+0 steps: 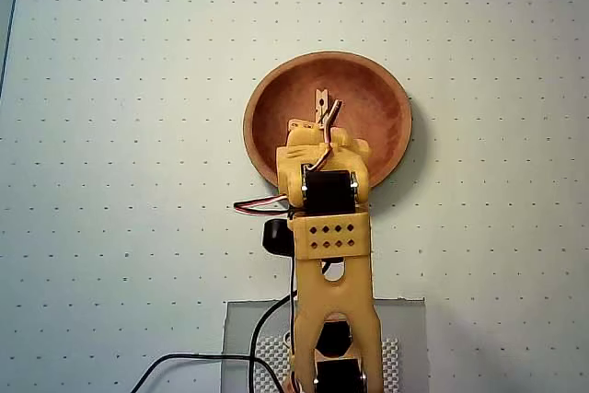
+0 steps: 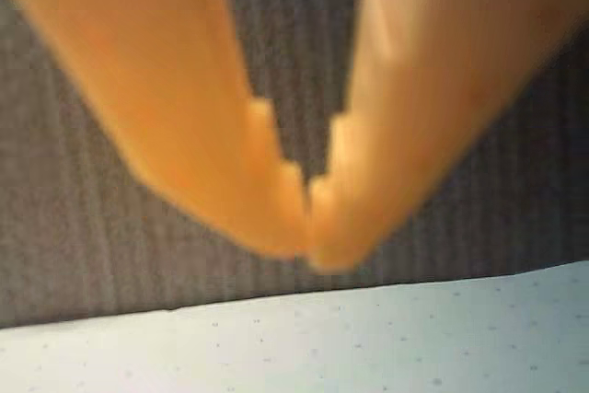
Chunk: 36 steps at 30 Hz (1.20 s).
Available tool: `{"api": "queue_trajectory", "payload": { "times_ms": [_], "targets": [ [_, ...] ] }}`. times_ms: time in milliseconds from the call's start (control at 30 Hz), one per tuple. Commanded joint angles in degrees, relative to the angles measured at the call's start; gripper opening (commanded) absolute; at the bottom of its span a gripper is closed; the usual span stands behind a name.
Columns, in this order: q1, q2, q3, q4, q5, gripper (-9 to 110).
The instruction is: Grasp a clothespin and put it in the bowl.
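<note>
The overhead view shows the reddish-brown wooden bowl on the dotted white table, just above centre. My yellow gripper reaches over the bowl's near rim. It is shut on nothing. The clothespin lies in the bowl, and its pale upper end sticks out past the fingertips; the lower end is hidden by the gripper. The wrist view is filled by two blurred orange prongs with stepped notches that meet at a point. They are my fingers.
A grey mat lies under the arm's base at the bottom edge, with black cables running off to the left. In the wrist view a dark ribbed surface borders dotted white paper.
</note>
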Motion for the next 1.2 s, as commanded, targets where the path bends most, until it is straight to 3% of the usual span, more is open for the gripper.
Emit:
{"api": "queue_trajectory", "payload": {
  "times_ms": [0,300,500,933,1167],
  "targets": [
    [0.3,9.1,1.0,-7.0,13.5,-3],
    [0.4,21.0,12.2,-27.9,46.9,-3],
    [3.5,34.6,25.4,-31.7,61.8,-3],
    [8.7,59.6,49.7,-34.4,71.0,-3],
    [9.2,65.6,59.3,-34.4,68.0,-3]
  ]
}}
